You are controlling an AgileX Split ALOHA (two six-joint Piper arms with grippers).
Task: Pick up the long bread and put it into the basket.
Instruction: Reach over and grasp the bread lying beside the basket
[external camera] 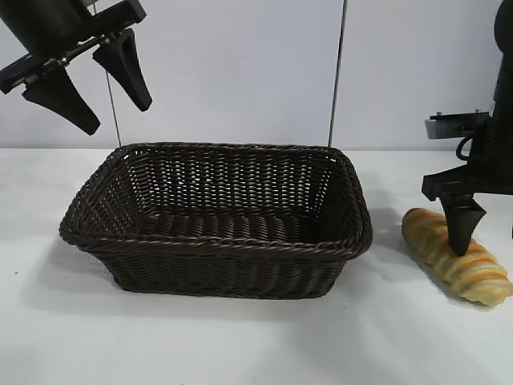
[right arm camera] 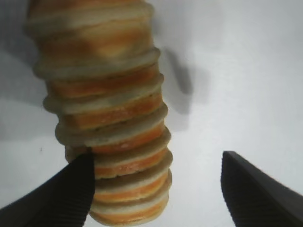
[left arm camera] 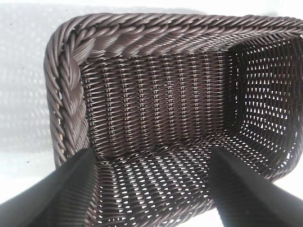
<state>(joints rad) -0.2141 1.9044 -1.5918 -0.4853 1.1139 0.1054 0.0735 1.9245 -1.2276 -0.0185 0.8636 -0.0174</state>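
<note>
One long bread (external camera: 457, 255) lies on the white table (external camera: 240, 345), well off to the basket's right side in the exterior view, outside it. One basket (external camera: 216, 241), dark woven wicker with a braided rim, sits mid-table with nothing showing inside it. No writing, label or brand reads on anything here.

Right gripper (external camera: 465, 233) points straight down over the loaf, its fingers spread wide; the wrist view shows one finger (right arm camera: 71, 189) right against the ridged side of the bread and the other standing apart over bare table, so nothing is gripped. Left gripper (external camera: 88, 84) hangs high above the basket's left end, angled down, its two black fingers (external camera: 124, 68) apart and holding nothing, woven floor visible between them in its wrist view.
</note>
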